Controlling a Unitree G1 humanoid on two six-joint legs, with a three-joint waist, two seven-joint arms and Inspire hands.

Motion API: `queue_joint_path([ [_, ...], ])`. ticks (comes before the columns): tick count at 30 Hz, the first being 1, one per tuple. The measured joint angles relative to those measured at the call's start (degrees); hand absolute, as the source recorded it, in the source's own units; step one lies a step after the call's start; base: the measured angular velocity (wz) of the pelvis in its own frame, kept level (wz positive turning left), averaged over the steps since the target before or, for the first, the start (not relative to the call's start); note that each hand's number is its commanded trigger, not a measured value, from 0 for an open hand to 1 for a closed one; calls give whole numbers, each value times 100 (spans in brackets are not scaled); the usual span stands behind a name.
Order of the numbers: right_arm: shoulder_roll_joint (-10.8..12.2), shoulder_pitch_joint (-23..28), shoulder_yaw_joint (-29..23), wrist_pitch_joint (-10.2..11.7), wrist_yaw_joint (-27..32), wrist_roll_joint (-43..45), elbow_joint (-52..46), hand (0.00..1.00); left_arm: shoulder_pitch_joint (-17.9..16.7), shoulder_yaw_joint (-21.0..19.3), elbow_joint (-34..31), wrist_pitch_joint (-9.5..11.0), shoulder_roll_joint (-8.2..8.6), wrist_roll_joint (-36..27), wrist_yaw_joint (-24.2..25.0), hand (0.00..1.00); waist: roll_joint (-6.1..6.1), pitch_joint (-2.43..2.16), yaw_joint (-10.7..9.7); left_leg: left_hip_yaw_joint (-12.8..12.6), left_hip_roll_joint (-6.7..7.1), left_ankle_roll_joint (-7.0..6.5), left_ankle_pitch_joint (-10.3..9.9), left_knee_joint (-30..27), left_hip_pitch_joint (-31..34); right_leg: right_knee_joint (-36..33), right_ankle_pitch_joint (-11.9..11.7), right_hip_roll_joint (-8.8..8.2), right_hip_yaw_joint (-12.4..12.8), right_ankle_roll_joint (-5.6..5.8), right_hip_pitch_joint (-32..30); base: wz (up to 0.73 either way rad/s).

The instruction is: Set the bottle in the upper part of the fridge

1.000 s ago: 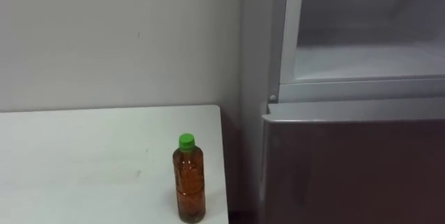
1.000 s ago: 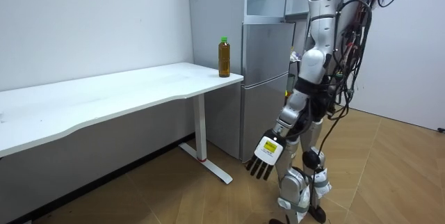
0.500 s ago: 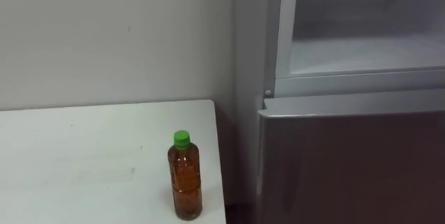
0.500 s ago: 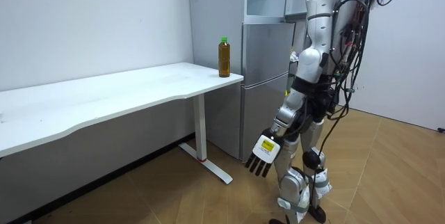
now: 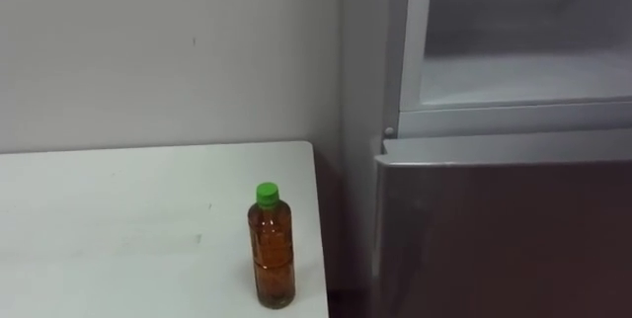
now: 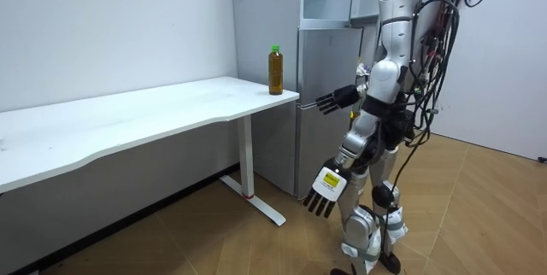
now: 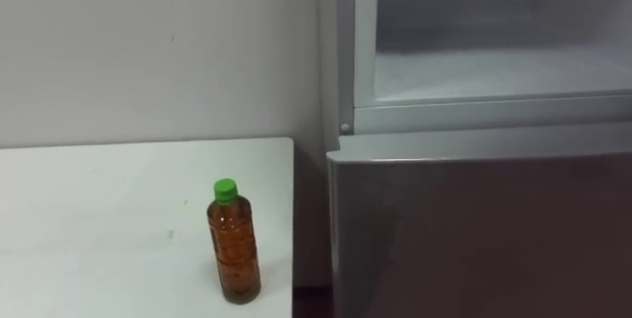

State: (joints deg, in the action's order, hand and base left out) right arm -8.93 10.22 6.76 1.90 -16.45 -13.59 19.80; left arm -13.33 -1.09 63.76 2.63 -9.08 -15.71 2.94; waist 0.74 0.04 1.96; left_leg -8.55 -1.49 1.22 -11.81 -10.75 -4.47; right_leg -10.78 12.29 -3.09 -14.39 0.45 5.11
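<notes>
Since half a second ago the right hand (image 6: 329,102) has risen in the room view and now reaches forward at waist height toward the table (image 6: 171,108), fingers straight and spread wide, holding nothing. The left hand (image 6: 323,194) hangs by the thigh, fingers loose and also empty. The robot stands facing the fridge (image 6: 329,87), with the table's end just to its left. In the eye views the amber bottle (image 5: 272,254) with its green cap (image 5: 267,195) stands upright at about 6 o'clock, untouched and close to the table's right edge. The grey lower door (image 5: 504,229) lies at its 3 o'clock across a dark gap (image 5: 348,209), and the upper compartment (image 5: 523,76) at its 1 o'clock seems to stand open behind a pale frame. The main risk, as I judge it, is the approach. The bottle is tall, narrow and near the edge, so a glancing touch from straight fingers coming in from 3 o'clock could tip it, or a push from 9 o'clock could send it into the gap. A loose wrap on smooth plastic may let it slip during the lift. Carrying it too low could knock its base against the compartment's lower frame.
</notes>
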Motion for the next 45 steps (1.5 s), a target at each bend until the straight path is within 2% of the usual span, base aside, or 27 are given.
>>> queue_joint_path([
  [5,-2,-3,1,-16,-132,5,-358,0,-26,-2,-45,13,-70,20,25,0,54,-26,23,5,0,0,0,-6,16,1,-3,1,-1,0,-4,0],
  [14,10,-8,46,-68,-126,17,-1128,0,-23,12,-126,13,-71,18,173,0,14,-1,148,-1,-5,0,0,-9,-5,0,-9,0,9,-4,1,0],
  [22,11,-164,69,-68,-128,58,-1213,0,-20,9,-190,15,-74,24,176,0,23,0,186,0,-10,-13,1,-9,100,-12,-23,8,-4,-4,-96,1],
  [27,9,-267,131,-68,-125,41,-1213,0,8,10,-189,15,-72,22,228,0,31,-1,328,-6,-14,-25,8,-9,125,-6,-57,13,-16,-10,-107,-2],
  [29,5,-300,189,-68,-126,41,-1213,0,4,7,-188,15,-72,30,228,0,35,-2,325,4,-14,-25,8,-11,144,-1,-57,12,-36,-9,-114,3],
  [30,-5,-323,213,-68,-134,41,-1213,0,2,4,-184,15,-72,53,228,0,54,-13,328,32,-11,-25,8,-12,164,1,-57,8,-68,-9,-116,10],
  [37,-108,-499,213,-77,-125,2,-1384,0,2,5,-174,14,-76,68,227,0,88,-9,387,125,7,-37,16,-6,199,8,-46,-8,-160,-6,-117,7],
  [39,-196,-539,214,-79,-131,-46,-1607,0,-8,-3,-180,13,-83,80,226,0,119,-7,474,124,9,-38,17,-6,201,18,-47,-9,-168,-5,-99,0],
  [42,-205,-698,216,-81,-130,-230,-1631,0,-51,-76,-183,-7,-98,84,219,0,169,10,478,142,14,-39,18,-9,200,40,-47,-19,-240,-1,-19,8],
  [45,-207,-802,216,-92,-130,-236,-1633,0,-82,-101,-188,-16,-105,84,215,0,222,1,480,184,19,-41,19,-11,207,61,-46,-24,-301,2,-8,10],
])
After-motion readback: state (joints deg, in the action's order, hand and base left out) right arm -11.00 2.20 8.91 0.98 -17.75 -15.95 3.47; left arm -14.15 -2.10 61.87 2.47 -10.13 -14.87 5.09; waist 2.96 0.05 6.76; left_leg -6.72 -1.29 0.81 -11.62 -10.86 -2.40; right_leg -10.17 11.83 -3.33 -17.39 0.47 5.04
